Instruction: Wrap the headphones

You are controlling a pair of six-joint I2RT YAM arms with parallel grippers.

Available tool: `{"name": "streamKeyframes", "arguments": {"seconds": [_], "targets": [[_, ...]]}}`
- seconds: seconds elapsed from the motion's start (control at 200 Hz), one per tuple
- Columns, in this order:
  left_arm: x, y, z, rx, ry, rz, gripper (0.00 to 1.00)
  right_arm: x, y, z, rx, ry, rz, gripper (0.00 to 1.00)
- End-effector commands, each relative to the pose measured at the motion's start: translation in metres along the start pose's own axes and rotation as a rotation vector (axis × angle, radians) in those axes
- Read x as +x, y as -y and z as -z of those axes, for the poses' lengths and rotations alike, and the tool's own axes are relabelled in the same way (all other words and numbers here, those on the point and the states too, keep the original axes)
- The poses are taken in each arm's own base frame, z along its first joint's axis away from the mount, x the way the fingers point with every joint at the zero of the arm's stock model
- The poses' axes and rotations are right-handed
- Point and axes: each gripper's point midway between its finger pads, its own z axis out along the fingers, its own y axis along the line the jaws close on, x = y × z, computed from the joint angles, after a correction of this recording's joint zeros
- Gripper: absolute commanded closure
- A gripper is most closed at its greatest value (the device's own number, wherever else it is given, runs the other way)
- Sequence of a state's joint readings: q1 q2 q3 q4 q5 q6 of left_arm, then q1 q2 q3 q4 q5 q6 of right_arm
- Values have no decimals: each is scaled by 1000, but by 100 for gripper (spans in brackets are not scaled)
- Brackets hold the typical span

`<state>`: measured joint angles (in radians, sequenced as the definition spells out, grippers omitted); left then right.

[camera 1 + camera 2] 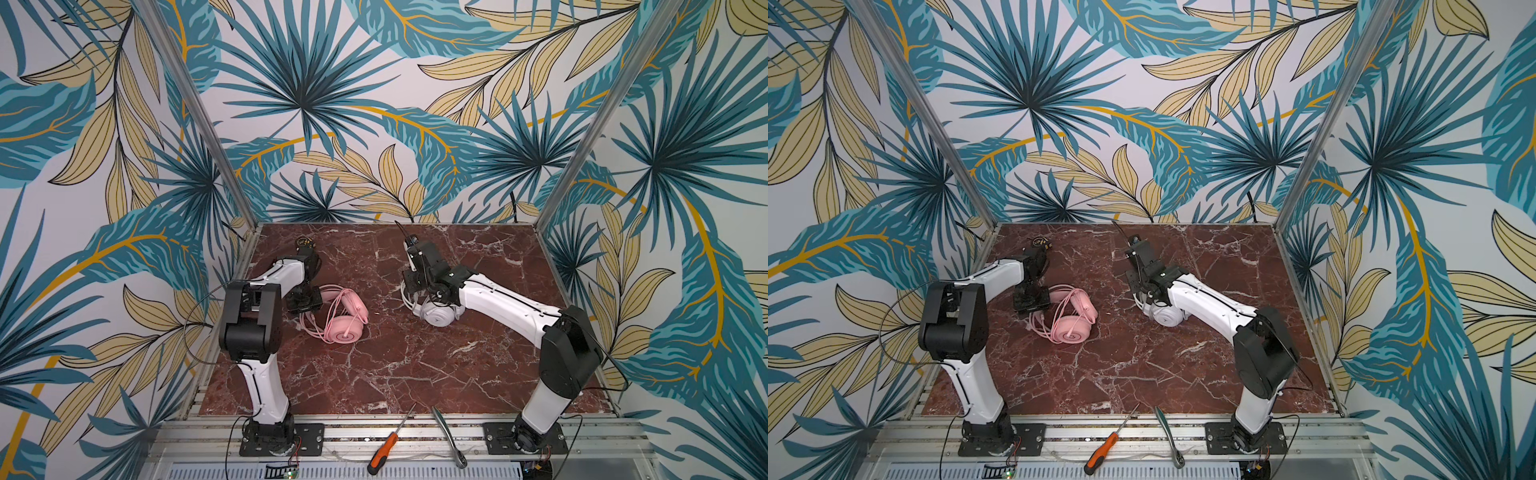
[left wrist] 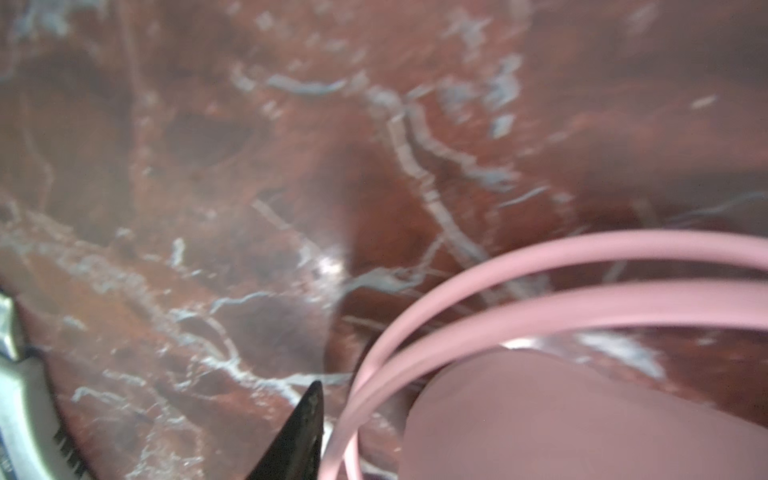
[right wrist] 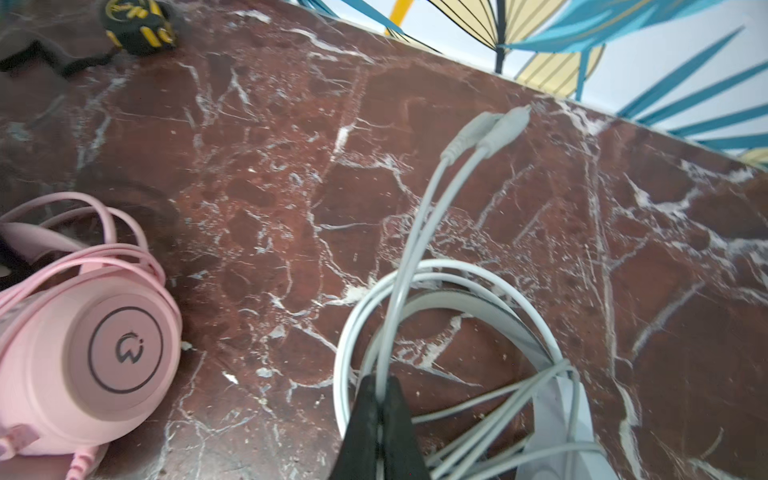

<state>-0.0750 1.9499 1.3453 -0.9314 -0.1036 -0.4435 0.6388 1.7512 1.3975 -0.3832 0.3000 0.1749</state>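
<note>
Both top views show the pink headphones [image 1: 345,320] [image 1: 1069,322] lying left of the middle of the marble table, their cable looped around them. My left gripper [image 1: 305,300] [image 1: 1030,300] sits at their left end. In the left wrist view only one black finger [image 2: 305,428] shows beside pink cable loops [image 2: 540,307]. A pink body [image 2: 582,415] hides the other finger. The white headphones [image 1: 438,313] [image 1: 1165,316] lie right of the middle. My right gripper [image 3: 380,380] [image 1: 413,293] is shut on their white cable [image 3: 415,232], whose plugs [image 3: 494,129] point away over the table.
A black-and-yellow tape measure [image 1: 305,242] [image 3: 139,25] lies at the back left of the table. An orange-handled screwdriver [image 1: 384,451] and a metal ratchet [image 1: 449,436] rest on the front rail between the arm bases. Patterned walls stand on three sides.
</note>
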Motion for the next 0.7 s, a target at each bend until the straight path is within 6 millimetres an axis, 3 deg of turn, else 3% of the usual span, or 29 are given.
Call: {"name": "streamKeyframes", "arguments": {"seconds": [0.0,0.16,0.431,0.696], "targets": [[-3,36,-9,78,-9,-11,54,36,24,-16,90,-143,-49,100],[-7,59,-11,97,-8,-39,54,51,51,-22,192,-194,-142,100],[-22,75,-7,120,21,-83,54,67,90,-31,315,-248,-308,100],[-34,85,-7,138,36,-107,53,88,100,-53,311,-397,-254,100]]}}
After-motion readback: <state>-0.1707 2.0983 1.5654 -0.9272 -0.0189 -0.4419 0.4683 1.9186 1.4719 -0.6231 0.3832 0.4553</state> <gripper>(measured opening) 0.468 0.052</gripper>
